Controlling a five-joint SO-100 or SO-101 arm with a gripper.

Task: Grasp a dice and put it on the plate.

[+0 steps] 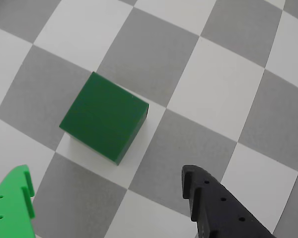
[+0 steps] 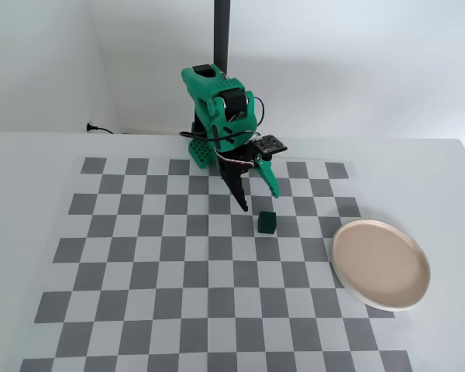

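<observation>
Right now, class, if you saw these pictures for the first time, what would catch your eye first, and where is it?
The bright green arm stands at the far edge of the checkered mat, its open end effector hanging just above a small dark green cube near the mat's middle. In the fixed view, an empty beige plate sits at the mat's right edge, well apart from the cube.

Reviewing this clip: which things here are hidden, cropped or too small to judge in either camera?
- Plate: outside the wrist view entirely; seen only in the fixed view.
- Gripper: the wrist view's bottom edge cuts off both fingers, so only the tips show.
- Dice: too small in the fixed view to read any face markings; its underside and far faces are hidden in both views.
- Arm base: partly covered by the arm's own upper links in the fixed view.
</observation>
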